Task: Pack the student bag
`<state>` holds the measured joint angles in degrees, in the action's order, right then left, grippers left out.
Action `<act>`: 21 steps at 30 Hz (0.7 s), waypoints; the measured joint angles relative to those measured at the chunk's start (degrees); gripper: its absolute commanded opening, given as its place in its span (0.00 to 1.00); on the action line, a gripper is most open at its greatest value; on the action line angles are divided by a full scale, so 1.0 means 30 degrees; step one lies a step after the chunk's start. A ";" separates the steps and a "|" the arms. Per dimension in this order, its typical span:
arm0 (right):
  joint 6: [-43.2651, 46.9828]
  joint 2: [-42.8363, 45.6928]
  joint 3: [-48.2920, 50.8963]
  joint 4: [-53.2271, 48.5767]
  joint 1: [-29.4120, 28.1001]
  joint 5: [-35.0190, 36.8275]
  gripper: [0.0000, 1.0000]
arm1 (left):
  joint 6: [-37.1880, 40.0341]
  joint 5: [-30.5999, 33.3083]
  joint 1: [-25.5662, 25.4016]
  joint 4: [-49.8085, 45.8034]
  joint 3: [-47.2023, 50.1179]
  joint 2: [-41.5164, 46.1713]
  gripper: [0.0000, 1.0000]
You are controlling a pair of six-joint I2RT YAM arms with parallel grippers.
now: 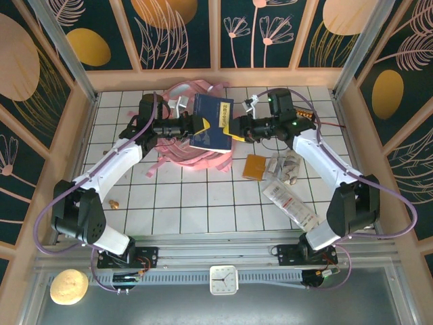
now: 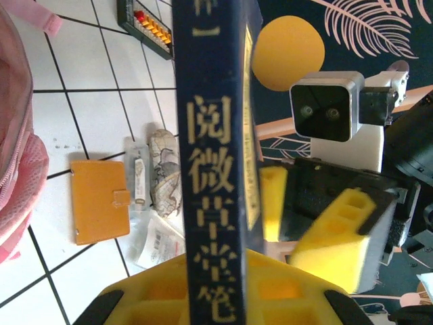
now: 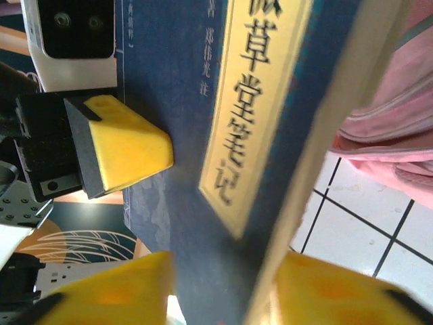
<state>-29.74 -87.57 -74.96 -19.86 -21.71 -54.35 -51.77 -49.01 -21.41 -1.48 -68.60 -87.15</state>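
The student bag (image 1: 196,157) lies just beneath the blue book (image 1: 211,122), whose spine the left gripper (image 2: 215,291) clamps; the right gripper (image 3: 223,291) straddles its far edge, grip uncertain. A white tiled table (image 1: 189,203) lies under them, dark floral walls (image 1: 183,34) beyond.

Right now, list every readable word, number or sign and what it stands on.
"阅微草堂笔": spine of the dark blue book.
"草堂笔记": yellow title strip on its cover.
Too small or blurred: white cover print, white square clock, clear printed packet.
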 measured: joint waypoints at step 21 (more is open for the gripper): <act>-0.1953 -0.0976 0.1872 0.7796 0.0204 -0.2572 0.75 | -0.2120 -0.2477 0.0000 0.3140 0.0029 -0.0430 0.00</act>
<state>-35.59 -90.50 -69.34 3.53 -21.10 -62.06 -58.13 -56.45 -21.41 7.94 -68.51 -88.44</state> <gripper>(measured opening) 0.752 0.133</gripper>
